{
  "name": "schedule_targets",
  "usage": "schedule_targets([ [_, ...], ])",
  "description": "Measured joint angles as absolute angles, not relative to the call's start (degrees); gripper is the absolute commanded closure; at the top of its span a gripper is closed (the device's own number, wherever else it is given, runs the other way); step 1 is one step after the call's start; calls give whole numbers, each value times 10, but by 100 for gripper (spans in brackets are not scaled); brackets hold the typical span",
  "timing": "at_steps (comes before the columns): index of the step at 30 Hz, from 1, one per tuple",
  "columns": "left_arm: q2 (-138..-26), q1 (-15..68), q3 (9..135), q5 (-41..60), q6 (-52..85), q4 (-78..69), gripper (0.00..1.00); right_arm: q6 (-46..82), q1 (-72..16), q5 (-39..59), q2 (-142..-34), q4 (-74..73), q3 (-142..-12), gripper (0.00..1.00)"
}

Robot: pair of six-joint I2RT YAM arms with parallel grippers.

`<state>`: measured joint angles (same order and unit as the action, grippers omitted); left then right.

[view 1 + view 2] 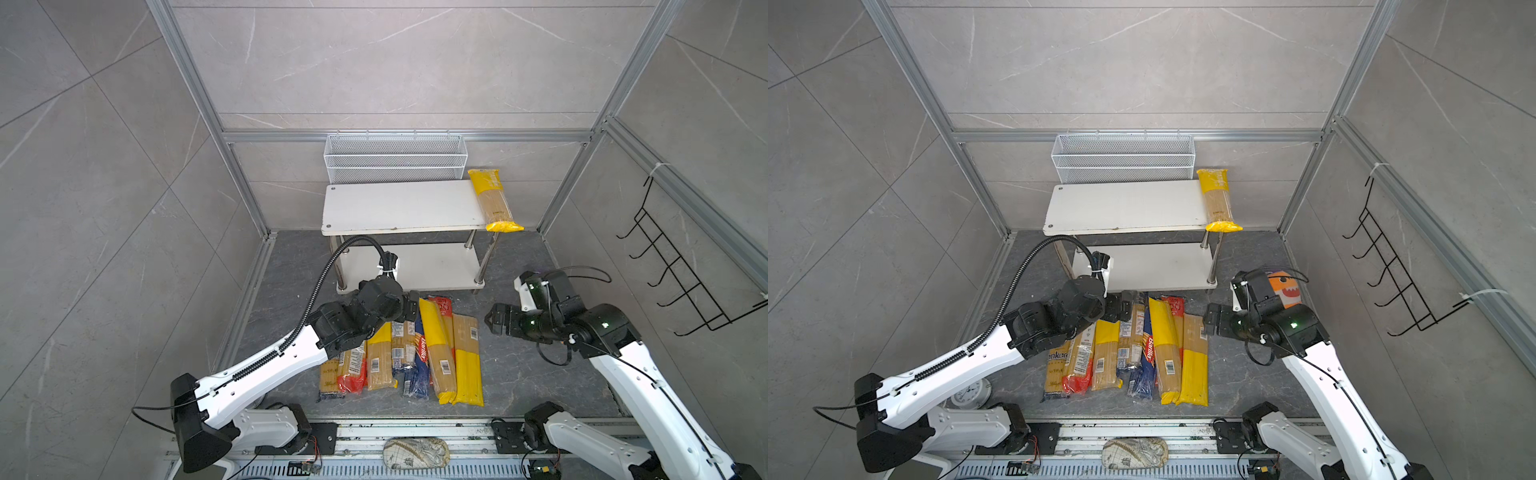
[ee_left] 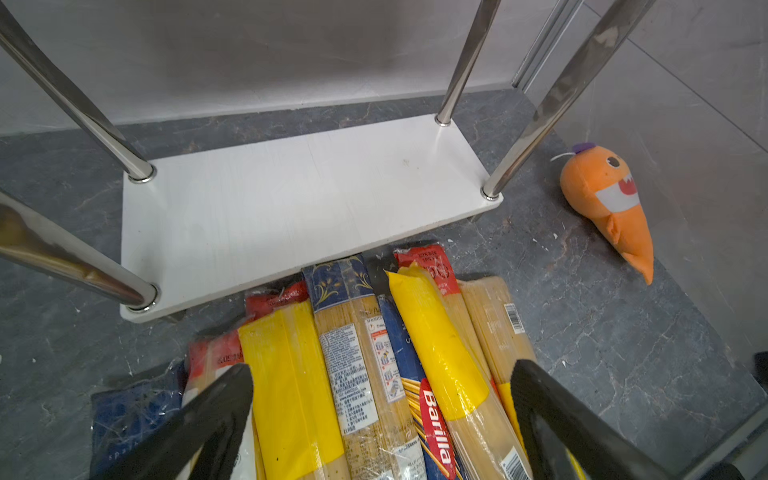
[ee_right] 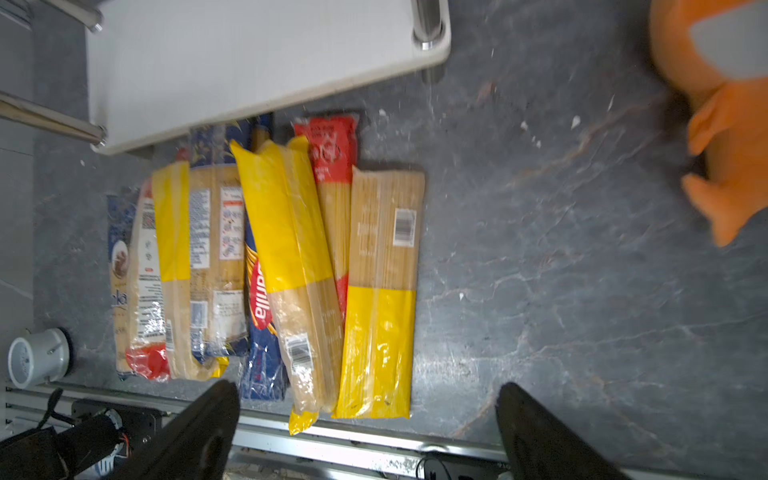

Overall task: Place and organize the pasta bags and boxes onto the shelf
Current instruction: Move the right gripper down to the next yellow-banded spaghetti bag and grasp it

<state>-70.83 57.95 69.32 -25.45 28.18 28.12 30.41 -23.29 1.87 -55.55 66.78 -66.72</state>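
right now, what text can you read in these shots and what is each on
"Barilla": dark blue spaghetti pack.
"nkara", start hidden: blue-ended pack, leftmost in a top view.
Too blurred: lettering on the yellow pack on the shelf, red pack end, barcode labels.

In a top view, right of centre, the orange plush toy (image 1: 1285, 291) shows only its face — the right arm (image 1: 1268, 318) covers the rest — and the right wrist view cuts it off, blurred, at the frame edge. In both top views the left arm (image 1: 266, 365) hides the upper ends of the leftmost pasta packs (image 1: 351, 368). A clock (image 1: 969, 392) at lower left of a top view sits half under it.
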Motion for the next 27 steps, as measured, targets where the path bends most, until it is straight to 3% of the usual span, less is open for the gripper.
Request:
schedule_targets([
  [11,-723,628,650,-254,339,288,0,338,-243,70,-570,560,-456,0],
  [27,-690,628,621,-284,371,320,0,352,-298,107,-684,419,-376,0],
])
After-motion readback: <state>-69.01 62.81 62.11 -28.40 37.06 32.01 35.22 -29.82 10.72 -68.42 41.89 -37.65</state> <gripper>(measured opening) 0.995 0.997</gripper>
